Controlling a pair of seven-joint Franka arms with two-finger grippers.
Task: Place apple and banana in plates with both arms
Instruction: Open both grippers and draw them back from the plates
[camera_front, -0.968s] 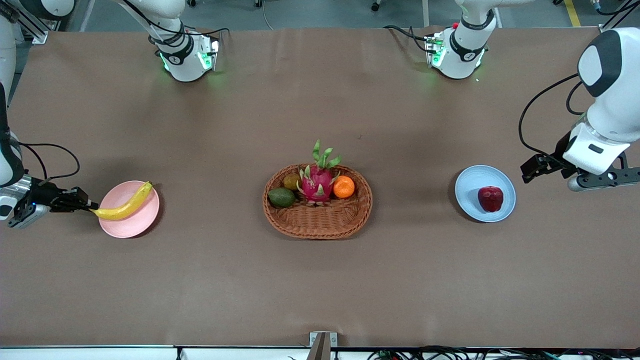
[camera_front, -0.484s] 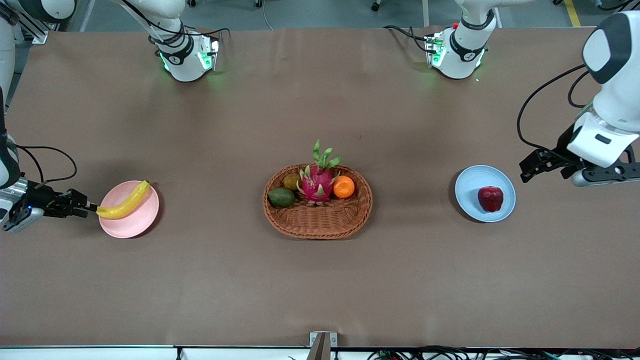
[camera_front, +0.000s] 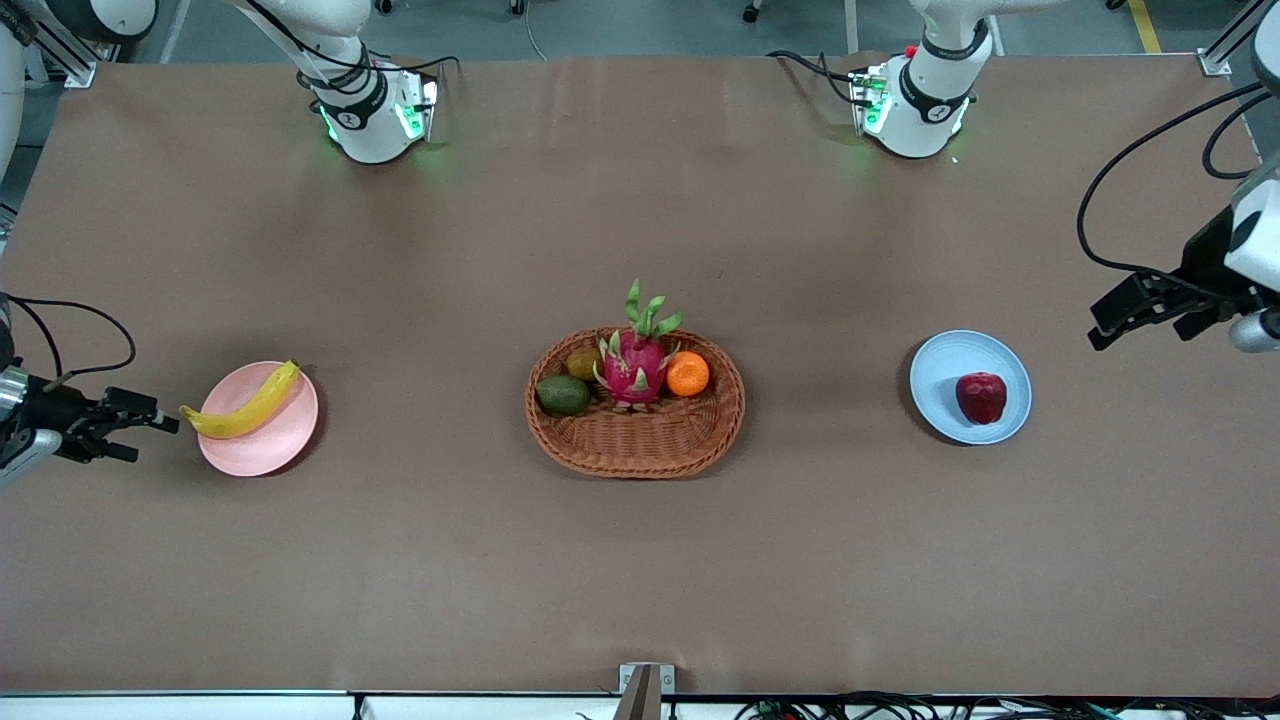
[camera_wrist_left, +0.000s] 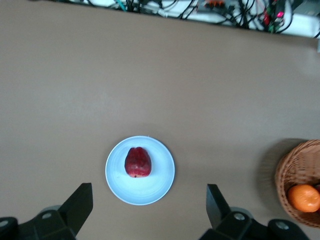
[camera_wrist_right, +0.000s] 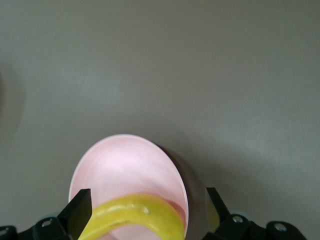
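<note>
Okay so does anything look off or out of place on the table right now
Only the banana: it lies across the pink plate with one tip hanging past the rim toward the open right gripper. The apple sits squarely in the blue plate, the open left gripper clear of it.

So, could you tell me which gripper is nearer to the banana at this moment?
Right. The right gripper is open beside the banana on the pink plate; the left gripper, also open, is up near the blue plate.

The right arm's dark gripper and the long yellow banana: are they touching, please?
Apart. The front view shows bare table between the open right gripper and the long yellow banana on the pale pink plate.
</note>
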